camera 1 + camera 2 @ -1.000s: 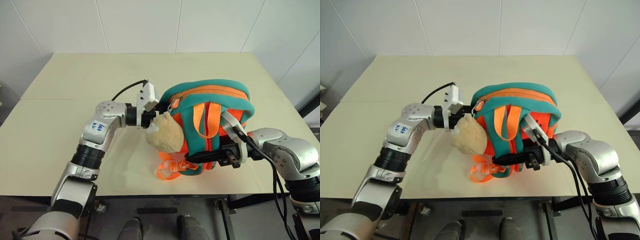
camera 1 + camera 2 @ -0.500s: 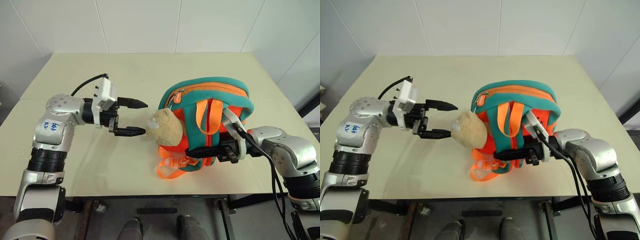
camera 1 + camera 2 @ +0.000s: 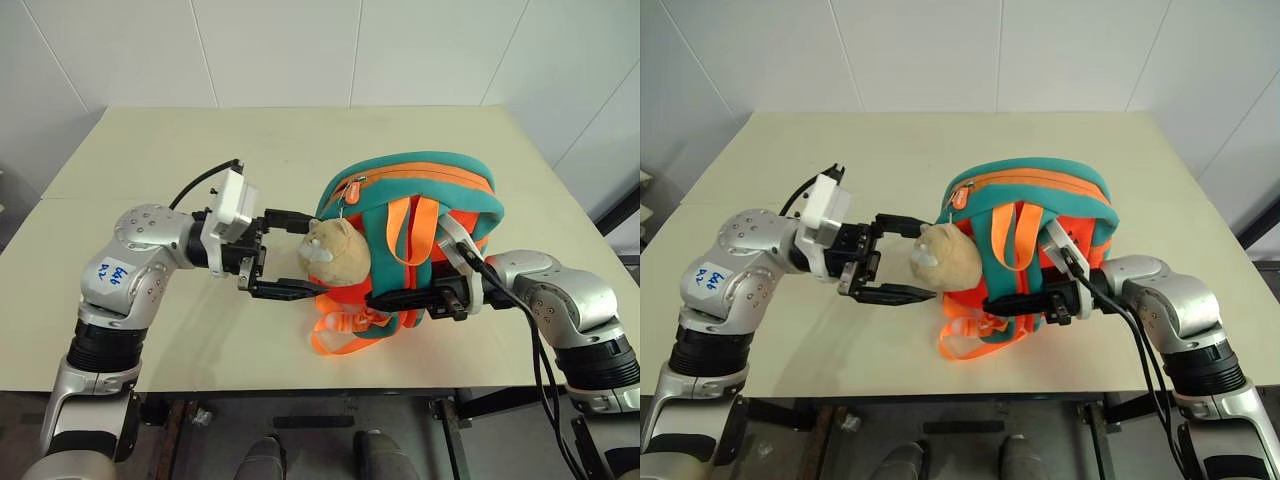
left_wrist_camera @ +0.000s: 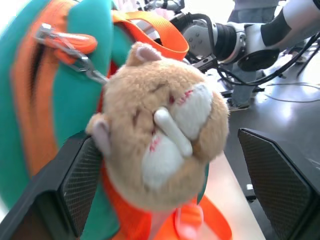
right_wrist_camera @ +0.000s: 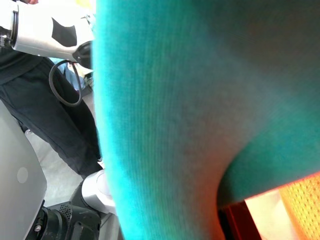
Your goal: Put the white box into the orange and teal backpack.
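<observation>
The orange and teal backpack (image 3: 440, 185) stands on the table, its straps facing me. A tan plush toy (image 3: 340, 255) hangs from its zipper pull at the left side. My left gripper (image 3: 316, 257) is open and level, with one finger above the plush toy (image 4: 160, 135) and one below it; the fingers (image 4: 80, 185) lie close beside it, and whether they touch it I cannot tell. My right gripper (image 3: 380, 298) is shut on a teal strap (image 5: 165, 100) low on the backpack's front. The white box is out of view.
The cream table (image 3: 200, 150) runs wide to the left and behind the backpack, up to a white wall. Loose orange webbing (image 3: 340, 335) spills from under the backpack toward the table's front edge.
My left gripper drew away leftward from the backpack's zipper side, then came back right, its open fingers now straddling the plush toy. The backpack shifted slightly; the right gripper kept its hold.
</observation>
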Robot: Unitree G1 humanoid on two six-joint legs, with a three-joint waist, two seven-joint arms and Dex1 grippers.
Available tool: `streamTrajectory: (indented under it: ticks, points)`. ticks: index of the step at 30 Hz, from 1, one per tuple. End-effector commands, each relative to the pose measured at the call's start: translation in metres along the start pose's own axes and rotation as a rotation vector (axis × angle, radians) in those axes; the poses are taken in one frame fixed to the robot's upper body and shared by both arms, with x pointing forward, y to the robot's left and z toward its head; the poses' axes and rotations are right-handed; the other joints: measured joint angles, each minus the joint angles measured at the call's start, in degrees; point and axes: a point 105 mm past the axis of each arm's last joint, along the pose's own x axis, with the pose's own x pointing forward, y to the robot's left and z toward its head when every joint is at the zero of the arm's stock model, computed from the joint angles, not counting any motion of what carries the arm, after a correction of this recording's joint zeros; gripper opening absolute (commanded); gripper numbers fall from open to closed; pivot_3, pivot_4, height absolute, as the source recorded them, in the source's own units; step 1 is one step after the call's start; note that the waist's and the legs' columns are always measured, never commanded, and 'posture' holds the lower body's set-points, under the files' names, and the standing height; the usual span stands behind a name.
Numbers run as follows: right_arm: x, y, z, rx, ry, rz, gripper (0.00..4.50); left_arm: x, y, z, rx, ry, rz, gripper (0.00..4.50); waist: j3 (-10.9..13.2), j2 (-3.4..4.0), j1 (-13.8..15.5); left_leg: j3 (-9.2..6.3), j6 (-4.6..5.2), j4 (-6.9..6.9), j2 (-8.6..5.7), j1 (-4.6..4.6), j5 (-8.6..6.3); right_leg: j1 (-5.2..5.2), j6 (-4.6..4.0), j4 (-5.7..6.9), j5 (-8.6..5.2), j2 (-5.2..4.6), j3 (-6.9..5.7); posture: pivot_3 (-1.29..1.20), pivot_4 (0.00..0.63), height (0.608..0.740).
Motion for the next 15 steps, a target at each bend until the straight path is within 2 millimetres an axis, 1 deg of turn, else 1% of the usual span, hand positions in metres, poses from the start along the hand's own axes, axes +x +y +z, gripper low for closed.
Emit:
streamTrajectory:
  ticks: [1, 2, 5, 7, 9, 11, 12, 15]
  points:
    - [0.005, 0.002, 0.004, -0.024, 0.0, 0.024, 0.0, 0.006, 0.006, -0.002, 0.044, 0.013, 0.048, 4.04, 0.0, 0.0, 0.03, 0.0, 0.0, 0.0, 0.0, 0.0, 0.0, 0.0, 0.0, -0.01, 0.0, 0.0, 0.0, 0.0, 0.15, 0.74]
    - [0.005, 0.002, 0.003, -0.025, -0.001, 0.023, 0.0, 0.007, 0.007, -0.003, 0.041, 0.011, 0.061, 3.85, 0.0, 0.0, -0.01, 0.0, 0.0, 0.01, 0.0, 0.0, 0.0, 0.0, 0.0, -0.01, 0.0, 0.0, 0.0, 0.0, 0.15, 0.74]
    - [0.006, 0.003, 0.003, -0.029, -0.005, 0.023, 0.0, 0.01, 0.009, -0.002, 0.053, -0.003, 0.083, 2.92, 0.0, 0.0, 0.02, 0.0, 0.0, 0.0, 0.0, 0.0, 0.0, 0.0, 0.0, 0.0, 0.0, 0.0, 0.0, 0.0, 0.15, 0.74]
    - [0.007, 0.002, 0.004, -0.032, -0.009, 0.021, 0.0, 0.01, 0.007, -0.001, 0.052, -0.005, 0.07, 2.29, 0.0, 0.0, 0.0, 0.0, 0.0, 0.0, 0.0, 0.0, 0.0, 0.0, 0.0, -0.01, 0.0, 0.0, 0.0, 0.0, 0.15, 0.74]
    - [0.007, 0.002, 0.004, -0.035, -0.013, 0.019, 0.0, 0.008, 0.006, 0.001, 0.053, -0.005, 0.069, 1.8, 0.0, 0.0, 0.02, 0.0, 0.0, 0.0, -0.01, 0.0, 0.0, 0.0, 0.0, -0.01, 0.0, 0.0, 0.01, 0.0, 0.15, 0.74]
    - [0.007, 0.001, 0.005, -0.037, -0.014, 0.017, 0.0, 0.006, 0.006, 0.002, 0.056, -0.002, 0.07, 1.52, 0.0, 0.0, -0.01, 0.0, 0.0, 0.0, -0.01, 0.0, 0.0, 0.0, 0.0, -0.01, 0.0, 0.0, 0.0, 0.0, 0.15, 0.74]
    - [0.006, 0.001, 0.005, -0.039, -0.015, 0.014, 0.0, -0.002, 0.007, 0.003, 0.056, 0.019, 0.07, 1.45, 0.0, 0.0, -0.02, 0.0, 0.0, 0.0, -0.01, 0.0, 0.0, 0.0, 0.0, -0.01, 0.0, 0.0, 0.0, 0.0, 0.15, 0.74]
    - [0.005, 0.001, 0.005, -0.043, -0.017, 0.005, 0.0, -0.024, 0.012, 0.005, 0.07, 0.077, 0.092, 1.45, 0.0, 0.0, -0.26, 0.0, 0.0, -0.01, 0.0, 0.01, 0.0, -0.01, 0.0, 0.0, 0.0, 0.01, 0.0, 0.0, 0.15, 0.74]
